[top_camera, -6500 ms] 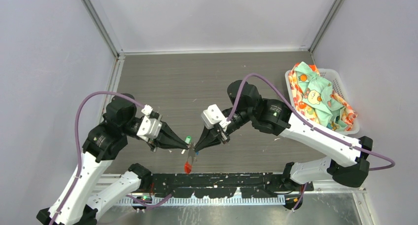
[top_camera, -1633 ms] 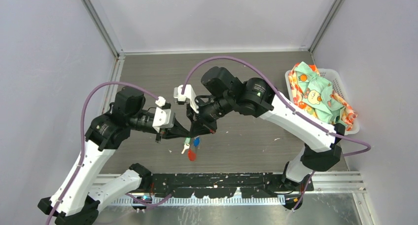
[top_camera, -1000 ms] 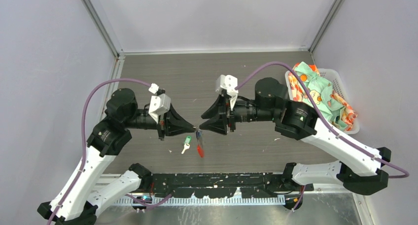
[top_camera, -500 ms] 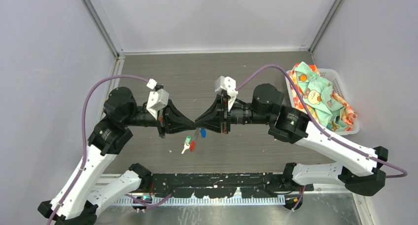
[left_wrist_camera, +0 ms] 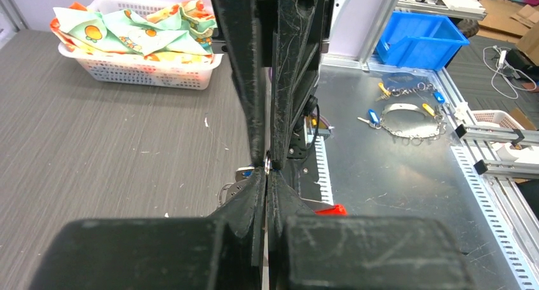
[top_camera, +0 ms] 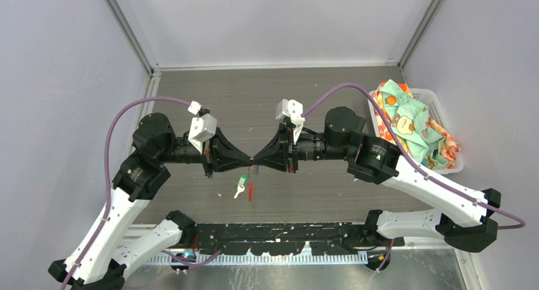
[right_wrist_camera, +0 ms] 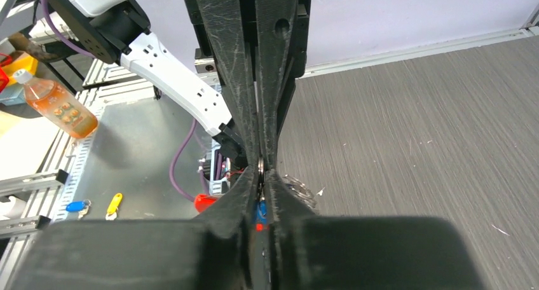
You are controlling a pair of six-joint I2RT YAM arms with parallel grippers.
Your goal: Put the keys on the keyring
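1. The surface [top_camera: 305, 93] is a dark grey board with a fine wood grain. Pale smooth walls [top_camera: 273, 23] close it on three sides, and a black rail [top_camera: 286, 229] runs along the near edge. Its far half lies open.
2. The left arm [top_camera: 114, 207] and right arm [top_camera: 432, 182] reach inward. They meet tip to tip above the near-centre area.
3. A white lattice plastic basket [top_camera: 424, 95] sits against the right wall, filled with crumpled printed cloth [top_camera: 407, 121] and well apart from both hands.
4. The left hand [top_camera: 250, 158] is fully closed, its tapered black fingers pinching a small silvery link of the keyring [top_camera: 250, 189].
5. The right hand [top_camera: 255, 158] is closed to a thin slit on the same link from the opposite side.
6. The keyring hangs below the tips, chain uppermost and red key head lowest.
7. The green-headed key [top_camera: 241, 180] lies on the surface just left of the red head.
8. The blue-headed key [right_wrist_camera: 259, 208] shows directly under the tips and is possibly already on the chain.
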